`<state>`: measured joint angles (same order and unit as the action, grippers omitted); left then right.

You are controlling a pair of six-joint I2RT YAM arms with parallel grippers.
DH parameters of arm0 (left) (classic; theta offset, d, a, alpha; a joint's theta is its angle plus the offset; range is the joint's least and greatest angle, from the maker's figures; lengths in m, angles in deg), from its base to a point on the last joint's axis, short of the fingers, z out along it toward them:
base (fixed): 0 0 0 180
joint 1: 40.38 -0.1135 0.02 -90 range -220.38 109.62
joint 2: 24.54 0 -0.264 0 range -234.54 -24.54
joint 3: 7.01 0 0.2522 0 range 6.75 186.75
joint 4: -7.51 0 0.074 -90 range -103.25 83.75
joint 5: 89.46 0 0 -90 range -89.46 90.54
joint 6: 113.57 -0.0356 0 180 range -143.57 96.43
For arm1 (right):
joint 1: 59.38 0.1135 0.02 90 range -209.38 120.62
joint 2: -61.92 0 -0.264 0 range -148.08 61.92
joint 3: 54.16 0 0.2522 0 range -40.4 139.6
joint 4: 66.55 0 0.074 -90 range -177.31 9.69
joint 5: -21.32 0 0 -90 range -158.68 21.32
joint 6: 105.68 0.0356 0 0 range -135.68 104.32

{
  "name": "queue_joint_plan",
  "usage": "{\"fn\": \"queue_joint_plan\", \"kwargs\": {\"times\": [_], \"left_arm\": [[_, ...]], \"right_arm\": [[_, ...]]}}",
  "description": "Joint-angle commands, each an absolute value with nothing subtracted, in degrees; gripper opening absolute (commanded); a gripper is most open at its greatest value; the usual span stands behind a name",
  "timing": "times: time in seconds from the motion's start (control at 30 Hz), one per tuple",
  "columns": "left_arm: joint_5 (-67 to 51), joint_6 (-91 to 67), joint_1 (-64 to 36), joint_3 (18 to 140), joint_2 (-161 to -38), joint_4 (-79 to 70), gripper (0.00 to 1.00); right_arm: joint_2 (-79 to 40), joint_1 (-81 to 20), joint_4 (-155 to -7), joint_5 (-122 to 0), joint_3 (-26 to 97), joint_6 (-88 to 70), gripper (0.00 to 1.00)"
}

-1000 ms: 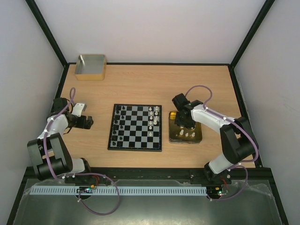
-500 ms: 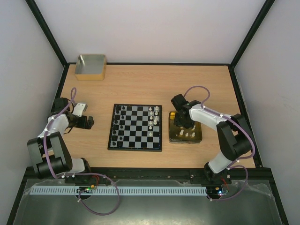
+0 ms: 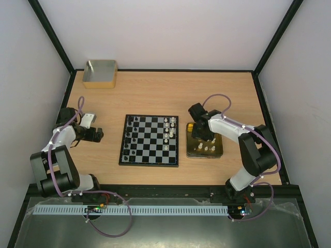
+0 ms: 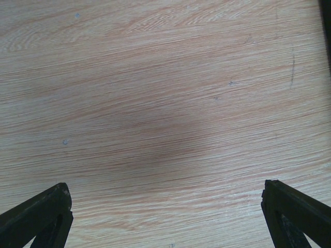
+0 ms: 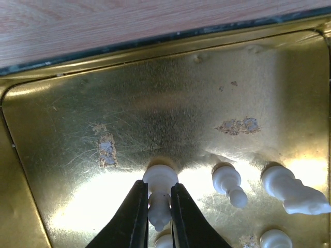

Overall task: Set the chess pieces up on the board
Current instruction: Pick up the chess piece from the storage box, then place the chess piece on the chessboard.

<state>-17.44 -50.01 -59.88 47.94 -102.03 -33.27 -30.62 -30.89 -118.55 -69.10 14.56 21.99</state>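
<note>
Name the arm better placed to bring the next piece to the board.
Right: the right hand is in the gold tin, closed on a white piece. The left hand is open over the table, beside the board.

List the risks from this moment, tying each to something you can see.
1. The right gripper pinches a cream bishop in the gold tin by its narrow body; it could slip on lifting.
2. A second cream piece sits close beside it; the fingers may knock it over.
3. The board already holds pieces along its right columns, so setting down could topple one.
</note>
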Motion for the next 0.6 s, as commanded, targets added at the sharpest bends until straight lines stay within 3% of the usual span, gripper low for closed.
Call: {"fn": "queue_joint_plan", "kwargs": {"times": [0.0, 0.2, 0.57], "left_arm": [[-17.69, -49.3, -59.64, 48.33, -102.2, -32.98, 0.99], [-18.04, -49.18, -59.68, 48.1, -102.11, -33.06, 0.99], [-18.35, -49.32, -59.65, 46.95, -101.13, -32.88, 1.0]], "right_arm": [[-28.9, -31.05, -121.92, -71.28, 17.23, 21.68, 0.09], [-25.72, -29.13, -126.94, -72.76, 20.86, 22.37, 0.09], [-25.04, -14.76, -132.51, -74.23, 28.79, 30.68, 0.1]]}}
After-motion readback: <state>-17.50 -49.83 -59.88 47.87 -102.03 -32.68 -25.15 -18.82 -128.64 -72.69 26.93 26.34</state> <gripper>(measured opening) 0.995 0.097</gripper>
